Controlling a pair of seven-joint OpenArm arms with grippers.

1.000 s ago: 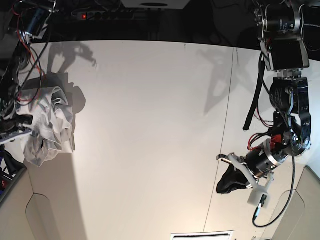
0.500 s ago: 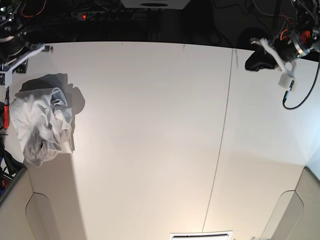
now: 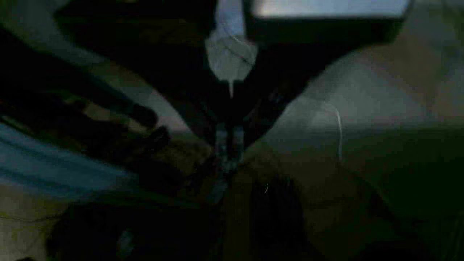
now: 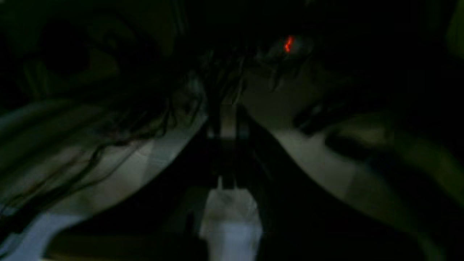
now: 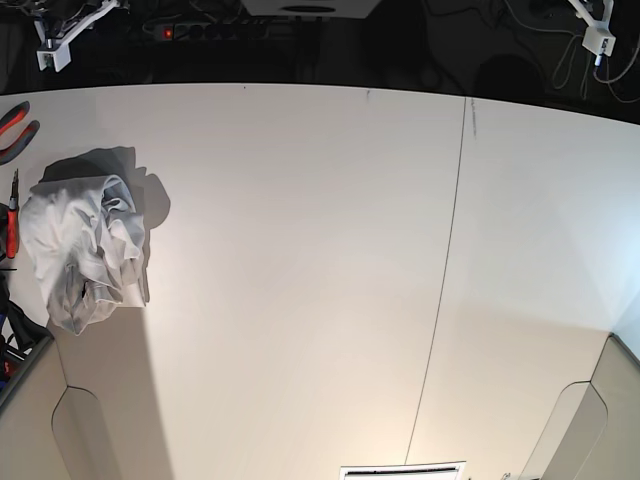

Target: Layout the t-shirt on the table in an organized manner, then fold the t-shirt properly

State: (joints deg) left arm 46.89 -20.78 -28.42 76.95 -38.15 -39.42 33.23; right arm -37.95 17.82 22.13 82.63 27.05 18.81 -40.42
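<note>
The white t-shirt [image 5: 85, 250] lies crumpled in a heap near the left edge of the table [image 5: 320, 250], with nothing touching it. Both arms are drawn back past the far corners. Only a white piece of the left arm [image 5: 597, 30] shows at the top right and a white piece of the right arm [image 5: 70, 25] at the top left. The two wrist views are dark and blurred. In them, the left gripper [image 3: 227, 145] and the right gripper [image 4: 223, 127] each show jaws pressed together on nothing.
Red-handled pliers [image 5: 15, 125] and a red screwdriver [image 5: 10, 225] lie at the table's left edge beside the shirt. A power strip [image 5: 200, 30] with a red light sits behind the far edge. A thin dark seam [image 5: 445, 270] runs down the tabletop right of centre.
Both arms have swung back off the table to the far corners; the arm on the right drew back from near the front. The t-shirt has not moved.
</note>
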